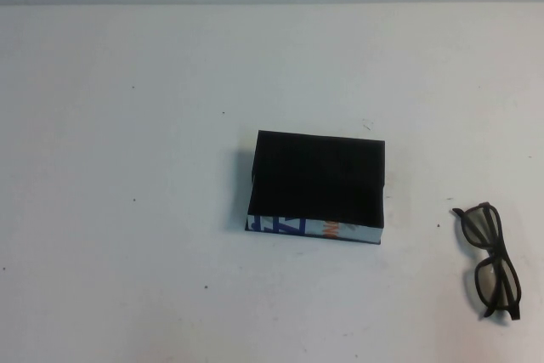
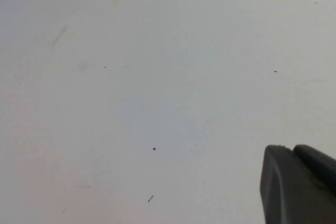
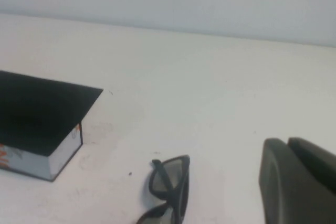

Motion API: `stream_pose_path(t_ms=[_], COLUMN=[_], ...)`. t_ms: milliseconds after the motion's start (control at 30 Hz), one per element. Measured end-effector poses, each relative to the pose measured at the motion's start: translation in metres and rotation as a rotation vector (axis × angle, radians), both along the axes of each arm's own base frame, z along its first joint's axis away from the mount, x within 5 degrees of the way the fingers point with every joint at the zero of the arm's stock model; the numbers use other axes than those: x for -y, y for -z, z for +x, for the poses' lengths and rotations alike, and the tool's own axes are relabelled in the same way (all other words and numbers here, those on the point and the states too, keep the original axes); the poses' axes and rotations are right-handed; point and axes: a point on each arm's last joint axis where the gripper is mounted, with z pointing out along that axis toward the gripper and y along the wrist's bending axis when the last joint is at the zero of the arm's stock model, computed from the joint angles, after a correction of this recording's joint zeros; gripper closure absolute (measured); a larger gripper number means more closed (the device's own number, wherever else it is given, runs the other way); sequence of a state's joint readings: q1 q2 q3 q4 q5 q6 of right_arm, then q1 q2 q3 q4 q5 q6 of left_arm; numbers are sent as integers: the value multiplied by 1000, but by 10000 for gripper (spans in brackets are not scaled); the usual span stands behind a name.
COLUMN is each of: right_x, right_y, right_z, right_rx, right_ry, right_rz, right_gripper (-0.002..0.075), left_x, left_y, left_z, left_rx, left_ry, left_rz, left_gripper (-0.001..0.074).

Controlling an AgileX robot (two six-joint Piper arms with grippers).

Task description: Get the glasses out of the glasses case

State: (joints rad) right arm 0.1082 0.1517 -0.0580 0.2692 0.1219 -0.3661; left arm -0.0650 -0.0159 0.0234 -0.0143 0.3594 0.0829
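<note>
Glasses (image 1: 490, 259) lie folded on the white surface (image 1: 127, 167), well to the right of the black glasses case (image 1: 316, 183), so the removal looks done. Neither arm shows in the high view. Part of the right gripper (image 3: 299, 182) hangs near the glasses and holds nothing; part of the left gripper (image 2: 299, 184) hangs over bare surface. Whether either one's fingers are spread, I cannot tell. Best practice now: retreat cleanly, without brushing the frame.

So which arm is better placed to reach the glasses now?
Likely the right. The glasses lie on the table right of the glasses case, and the right gripper sees them close by. The left gripper faces only bare table.
</note>
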Motion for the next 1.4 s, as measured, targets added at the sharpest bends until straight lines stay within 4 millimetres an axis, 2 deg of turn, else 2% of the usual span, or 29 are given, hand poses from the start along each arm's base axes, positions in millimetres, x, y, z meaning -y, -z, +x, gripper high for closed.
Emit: stream_pose_path(t_ms=[133, 533, 1400], right_x=[1, 0, -1], right_y=[21, 35, 36], right_z=[-7, -13, -14], right_rx=[19, -108, -125], right_ry=[5, -5, -7], right_rz=[30, 74, 76], right_gripper=[743, 743, 743], left_x=[0, 0, 0], left_y=[0, 0, 0], left_z=[0, 0, 0], left_rx=[0, 0, 0], left_ry=[0, 0, 0], left_rz=[0, 0, 0], left_gripper=[739, 739, 739])
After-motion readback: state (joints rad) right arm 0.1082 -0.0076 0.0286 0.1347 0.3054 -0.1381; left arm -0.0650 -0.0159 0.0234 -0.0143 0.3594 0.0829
